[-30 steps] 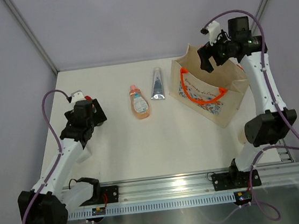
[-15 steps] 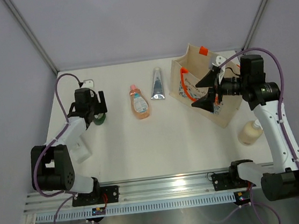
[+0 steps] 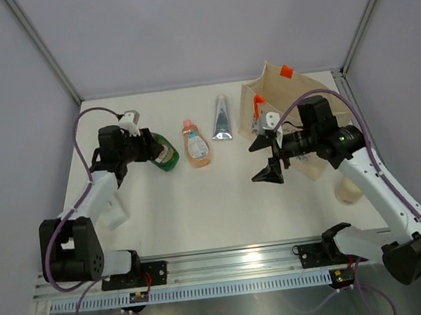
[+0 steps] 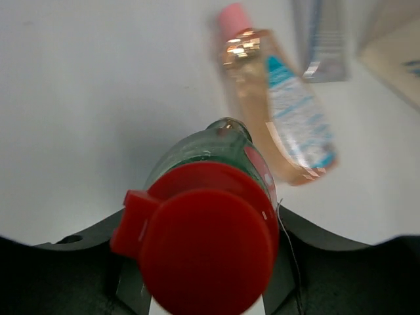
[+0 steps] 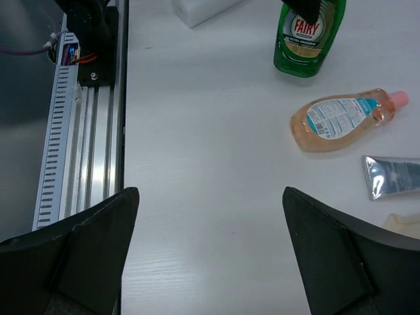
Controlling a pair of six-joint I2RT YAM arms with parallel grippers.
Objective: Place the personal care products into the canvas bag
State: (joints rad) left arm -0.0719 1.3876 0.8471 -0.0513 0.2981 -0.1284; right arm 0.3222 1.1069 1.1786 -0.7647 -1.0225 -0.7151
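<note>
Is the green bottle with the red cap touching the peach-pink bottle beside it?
Apart. The right wrist view shows bare white table between the green bottle with the red cap and the peach-pink bottle.

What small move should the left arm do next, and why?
Probably raise the green bottle a little. The left gripper is shut on it near its red cap, and the bag stands far to the right, with the peach bottle and the tube lying between. A lift first should keep it clear of them.
</note>
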